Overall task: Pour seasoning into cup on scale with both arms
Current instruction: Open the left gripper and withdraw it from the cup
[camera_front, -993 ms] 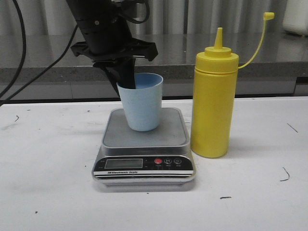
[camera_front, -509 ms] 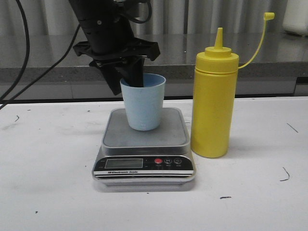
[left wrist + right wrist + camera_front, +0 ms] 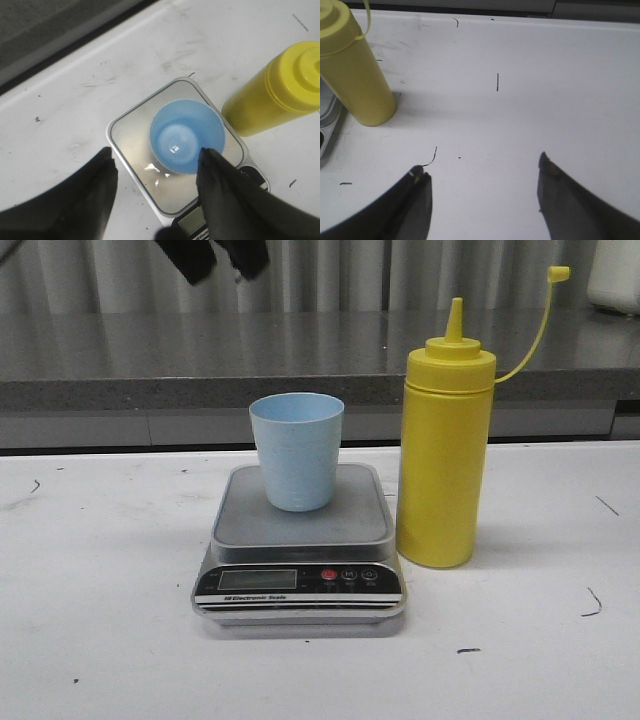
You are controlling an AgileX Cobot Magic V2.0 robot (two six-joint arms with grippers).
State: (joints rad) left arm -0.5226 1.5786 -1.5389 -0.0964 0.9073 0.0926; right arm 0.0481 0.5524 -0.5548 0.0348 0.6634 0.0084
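Standing upright in the middle of the grey platform of the scale (image 3: 300, 540) is the pale blue cup (image 3: 296, 451), with bare steel seen all round its foot. Nothing can be seen inside the cup from above. The scale is set on the white table (image 3: 100, 620), and its black front panel is turned toward the front edge of the table. Just beside the scale, on the right, the yellow seasoning (image 3: 443, 455) bottle is stood upright. Its cone nozzle is uncovered, and its small cap (image 3: 558, 273) is held out to the right on a thin tether.

High above the cup, the left gripper (image 3: 156, 160) is held with its jaws spread wide. Nothing is gripped, and the cup is seen between the two black fingers (image 3: 220, 190). Only a bit of this arm is seen at the top edge of the front view.

Wide apart too are the jaws of the right gripper (image 3: 482, 175), and nothing is held. It is hung over bare table to the right of the bottle, well apart from it, with much open room around.
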